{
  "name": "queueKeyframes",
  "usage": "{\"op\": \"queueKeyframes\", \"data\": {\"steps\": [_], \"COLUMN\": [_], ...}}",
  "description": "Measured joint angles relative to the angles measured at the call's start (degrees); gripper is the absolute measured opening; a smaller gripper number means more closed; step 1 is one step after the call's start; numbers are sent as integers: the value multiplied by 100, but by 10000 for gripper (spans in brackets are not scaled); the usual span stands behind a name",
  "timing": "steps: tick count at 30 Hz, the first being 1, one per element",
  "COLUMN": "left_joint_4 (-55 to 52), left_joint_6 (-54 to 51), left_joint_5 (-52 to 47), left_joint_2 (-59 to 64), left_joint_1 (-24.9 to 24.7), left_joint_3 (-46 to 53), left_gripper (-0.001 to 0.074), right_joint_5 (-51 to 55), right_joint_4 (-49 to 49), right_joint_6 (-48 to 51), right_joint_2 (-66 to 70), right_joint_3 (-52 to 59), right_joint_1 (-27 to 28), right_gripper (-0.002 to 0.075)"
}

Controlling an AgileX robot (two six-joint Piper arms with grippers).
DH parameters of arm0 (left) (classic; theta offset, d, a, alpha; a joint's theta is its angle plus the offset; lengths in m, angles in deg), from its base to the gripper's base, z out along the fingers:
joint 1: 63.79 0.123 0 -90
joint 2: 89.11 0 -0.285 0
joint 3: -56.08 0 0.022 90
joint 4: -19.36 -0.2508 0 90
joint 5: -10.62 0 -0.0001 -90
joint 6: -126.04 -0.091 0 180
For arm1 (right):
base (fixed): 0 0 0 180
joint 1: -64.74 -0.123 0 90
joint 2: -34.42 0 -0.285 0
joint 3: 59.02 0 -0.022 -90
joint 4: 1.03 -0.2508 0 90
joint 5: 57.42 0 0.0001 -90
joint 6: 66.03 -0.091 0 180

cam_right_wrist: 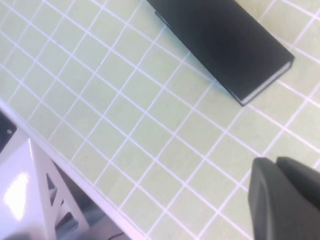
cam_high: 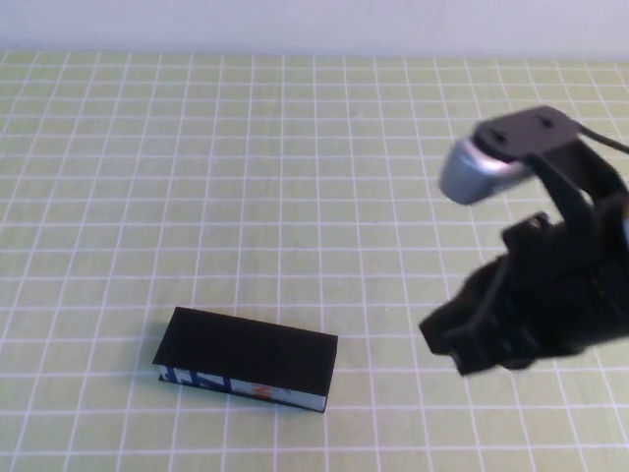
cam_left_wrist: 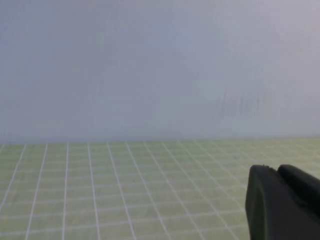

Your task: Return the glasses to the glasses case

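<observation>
The glasses case [cam_high: 246,359] lies flat on the green gridded mat near the front, left of centre, with its lid shut and its blue, white and orange printed side facing the front. It also shows in the right wrist view [cam_right_wrist: 225,40]. The glasses are not in view. My right gripper [cam_high: 462,344] hangs above the mat to the right of the case, apart from it, fingers together and empty; it also shows in the right wrist view [cam_right_wrist: 272,162]. My left gripper [cam_left_wrist: 274,170] shows only in the left wrist view, shut and empty, facing the back wall.
The green gridded mat [cam_high: 295,177] covers the table up to a pale wall [cam_high: 314,25] at the back. In the right wrist view the table edge [cam_right_wrist: 75,165] and a white frame [cam_right_wrist: 30,185] show beyond it.
</observation>
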Motion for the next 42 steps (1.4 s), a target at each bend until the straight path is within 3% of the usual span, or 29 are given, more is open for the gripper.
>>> {"op": "queueKeyframes", "data": {"steps": [6,17,34,37,42], "left_joint_4": [0,0,0,0,0], "left_joint_6": [0,0,0,0,0], "left_joint_5": [-79,-300,-300,-300,-311], "left_joint_2": [0,0,0,0,0], "left_joint_1": [0,0,0,0,0], "left_joint_3": [408,417,417,417,417], "left_gripper": [-3,-3,-3,-3,-3], "right_joint_5": [-798,-3189,-3878,-4336,-5024], "right_joint_4": [108,131,502,677,762], "right_joint_6": [-14,-33,-33,-33,-22], "right_joint_2": [-1695,-4293,-4622,-4782,-5123], "right_joint_3": [1449,3758,4728,4931,5581], "right_joint_1": [0,0,0,317,1640], "right_gripper": [-11,-11,-11,-11,-11]}}
